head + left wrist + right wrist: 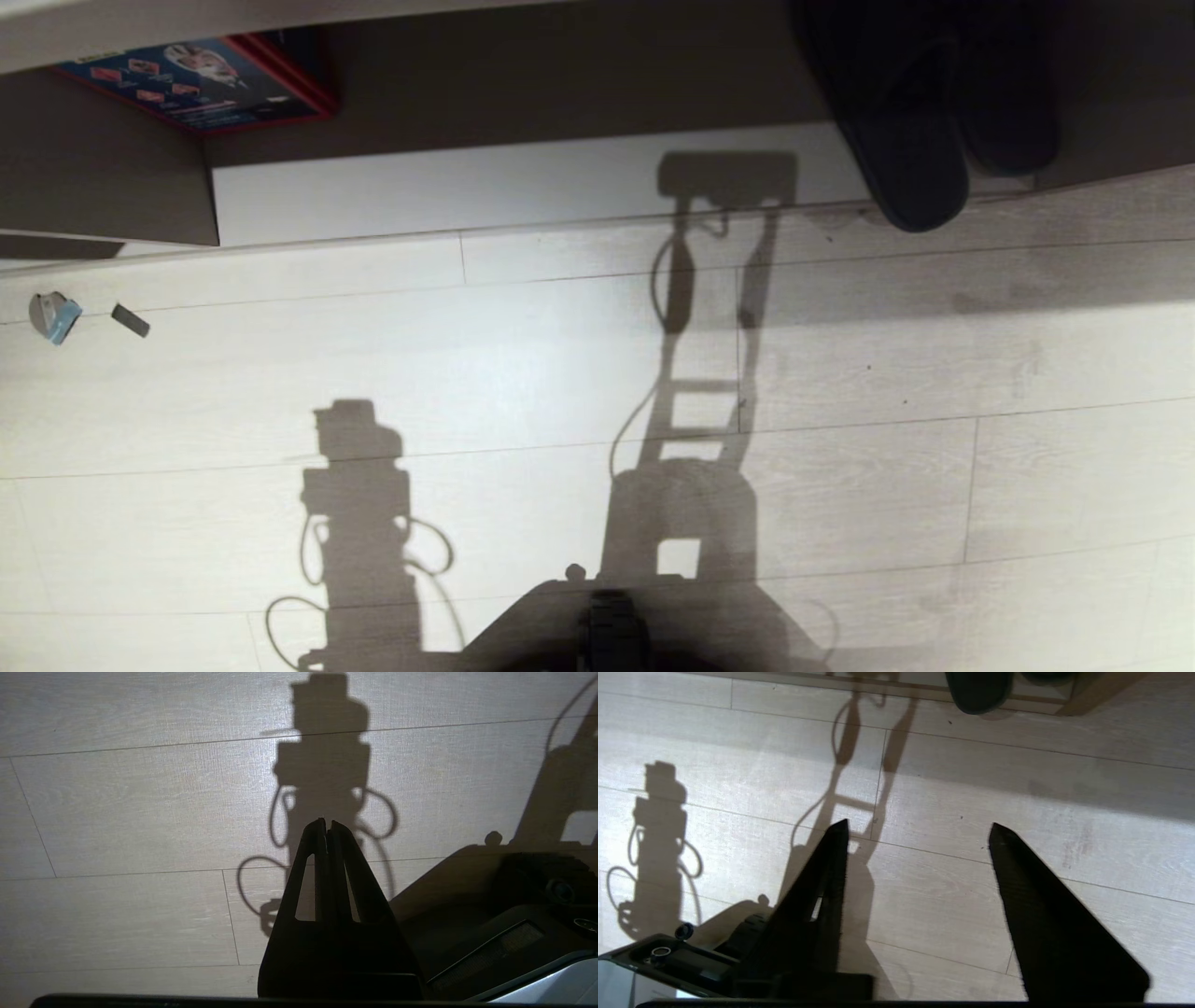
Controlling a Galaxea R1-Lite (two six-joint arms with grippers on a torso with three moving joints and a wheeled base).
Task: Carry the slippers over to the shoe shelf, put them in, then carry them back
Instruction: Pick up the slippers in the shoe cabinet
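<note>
Right pincer (915,833) gapes empty; slippers (920,140), seemingly shelved, partly cropped.

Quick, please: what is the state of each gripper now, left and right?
Left gripper: closed, holding nothing, over the floor.
Right gripper: open, holding nothing, over the floor; the slippers lie ahead of it.
</note>
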